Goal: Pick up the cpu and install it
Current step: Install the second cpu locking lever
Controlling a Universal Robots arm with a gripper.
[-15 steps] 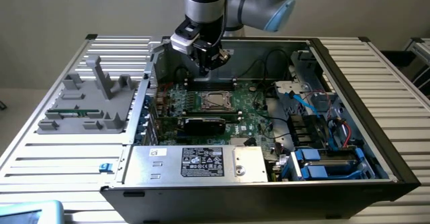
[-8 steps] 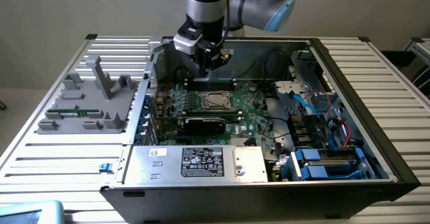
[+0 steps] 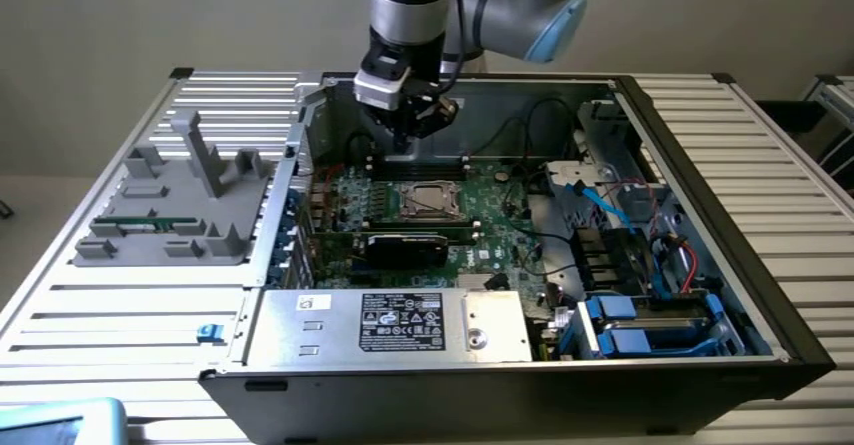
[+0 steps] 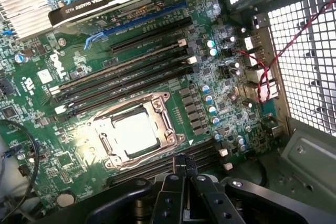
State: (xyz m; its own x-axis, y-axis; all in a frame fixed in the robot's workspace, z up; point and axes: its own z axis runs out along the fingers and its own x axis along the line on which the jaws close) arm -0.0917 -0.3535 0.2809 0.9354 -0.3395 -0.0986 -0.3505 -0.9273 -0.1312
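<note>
While the hand (image 4: 182,167) hovers pinched together and empty, the cpu (image 4: 135,135) sits in its socket just beside.

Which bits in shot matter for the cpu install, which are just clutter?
Job:
- cpu, sitting in the socket
- gripper, jaws shut, hovering beside it

Lying about:
- graphics card
- grey fixture outside the case
- power supply

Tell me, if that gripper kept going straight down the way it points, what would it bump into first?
Probably the black memory slots just beside the chip socket; the shut gripper hangs over them, though depth is hard to judge.
</note>
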